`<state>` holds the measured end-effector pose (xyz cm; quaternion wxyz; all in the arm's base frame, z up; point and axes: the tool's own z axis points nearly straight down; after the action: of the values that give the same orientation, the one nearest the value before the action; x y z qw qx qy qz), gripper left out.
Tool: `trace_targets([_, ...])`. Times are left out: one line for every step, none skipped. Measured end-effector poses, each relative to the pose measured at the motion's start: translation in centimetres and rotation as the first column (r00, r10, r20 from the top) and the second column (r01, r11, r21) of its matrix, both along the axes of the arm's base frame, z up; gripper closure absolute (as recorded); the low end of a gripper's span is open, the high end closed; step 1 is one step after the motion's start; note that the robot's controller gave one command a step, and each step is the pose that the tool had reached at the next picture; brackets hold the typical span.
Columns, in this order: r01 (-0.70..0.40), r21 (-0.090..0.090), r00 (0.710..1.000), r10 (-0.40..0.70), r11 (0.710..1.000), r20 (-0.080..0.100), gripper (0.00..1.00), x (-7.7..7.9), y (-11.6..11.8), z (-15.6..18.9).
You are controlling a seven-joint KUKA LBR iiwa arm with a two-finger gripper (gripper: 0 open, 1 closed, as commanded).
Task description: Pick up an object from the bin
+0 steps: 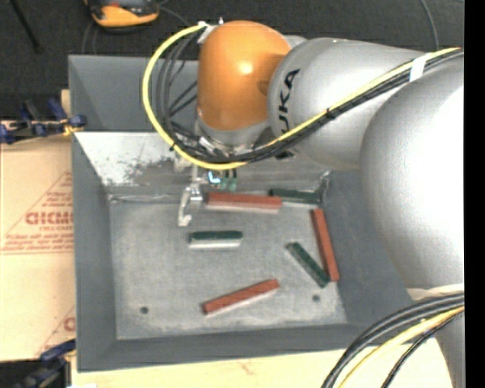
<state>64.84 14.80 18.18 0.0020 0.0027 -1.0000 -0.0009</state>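
Grey metal bin [93,241], seen from above in the camera view, with six loose bars scattered on its floor. Reaching in from the right, under an orange wrist cover [238,75] and loops of yellow cable [158,63]: the pincer [198,199], low over the far part of the floor, close to the back wall. Open or closed: cannot tell, too much hidden under cover and wrist.

Nearest to the pincer, just to its right: a red-brown bar [244,203], lying flat and crosswise, left end right at the pincer. Touching or just apart, cannot tell.

Just in front of the pincer, on the near side: a dark green bar [216,237] with a pale lower edge, flat, roughly parallel to the red-brown bar and apart from it.

Further right of the pincer, along the back wall: a second dark green bar [295,193].

Well to the right: a long red bar [324,243] running front to back, and a short green bar [308,264] slanting beside it, near ends close together.

Well apart on the near side: a slanted red bar [240,296], alone on bare floor.
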Motion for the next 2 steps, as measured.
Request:
trace_targets([0.002, 0.001, 1.0, -0.002, 1.0, 0.008, 0.0, 0.1, -0.1, 0.5])
trace_targets([0.033, 0.003, 0.999, -0.033, 0.999, 0.014, 0.0, -0.1, -3.2, -4.6])
